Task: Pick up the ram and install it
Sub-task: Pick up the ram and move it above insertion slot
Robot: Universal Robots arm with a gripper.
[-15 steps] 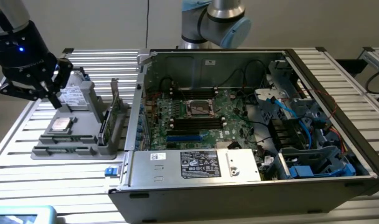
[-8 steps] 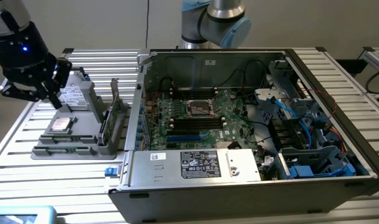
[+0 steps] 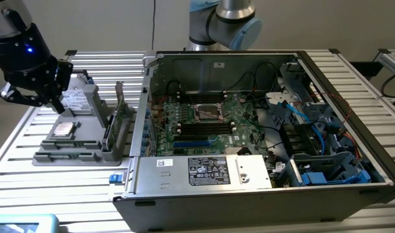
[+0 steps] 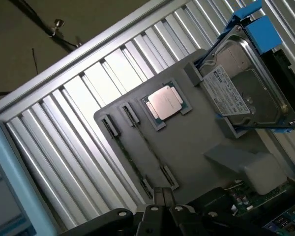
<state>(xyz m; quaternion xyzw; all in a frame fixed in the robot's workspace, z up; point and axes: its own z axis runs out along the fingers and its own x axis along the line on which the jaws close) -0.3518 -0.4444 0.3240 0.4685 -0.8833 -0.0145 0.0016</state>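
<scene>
Two ram sticks stand on edge in the holders of a grey fixture tray [image 3: 87, 145]: one ram [image 3: 71, 144] [image 4: 150, 147] nearer the processor chip, the other [image 3: 66, 156] [image 4: 128, 156] at the tray's outer edge. My gripper [image 3: 53, 103] [image 4: 160, 199] hangs above the tray's far end, near the hard drive, with its fingers shut and nothing between them. In the wrist view the fingertips sit just past the near ends of the two sticks. The open computer case [image 3: 262, 194] lies to the exterior view's right, with black memory slots [image 3: 204, 127] on its green motherboard.
A silver processor chip [image 3: 64, 128] [image 4: 164, 103] lies on the tray. A hard drive in a blue caddy [image 4: 246, 93] stands behind it. A green expansion card [image 3: 119, 116] stands upright between tray and case. Cables and drive bays crowd the case's right side.
</scene>
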